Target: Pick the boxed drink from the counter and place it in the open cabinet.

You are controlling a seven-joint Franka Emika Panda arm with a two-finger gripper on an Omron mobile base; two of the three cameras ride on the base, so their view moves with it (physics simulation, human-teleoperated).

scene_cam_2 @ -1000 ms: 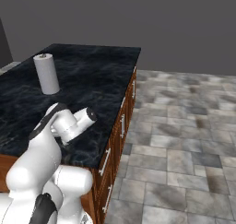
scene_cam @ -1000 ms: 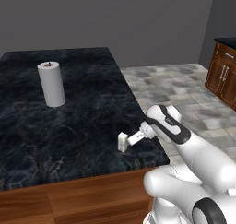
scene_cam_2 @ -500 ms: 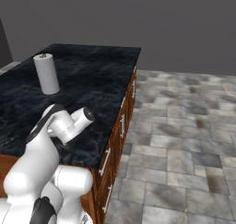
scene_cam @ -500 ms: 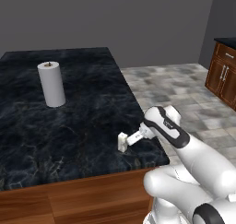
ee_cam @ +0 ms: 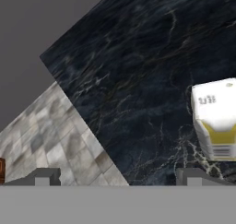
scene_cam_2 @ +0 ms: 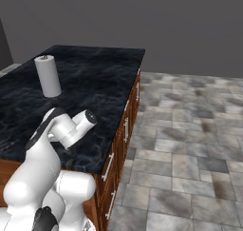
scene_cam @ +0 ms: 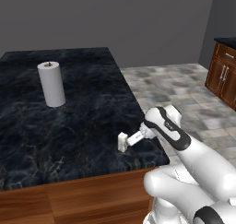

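Glossy veined black stone counter (scene_cam: 83,121) on wood sides; seemingly matt card boxed drink (ee_cam: 215,120).

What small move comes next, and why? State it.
Probably shift the tool sideways toward the small white-cream boxed drink carton. In the hand view the carton stands off to one side, beyond one fingertip rather than between the two, on the black stone counter, so closing now would likely miss.
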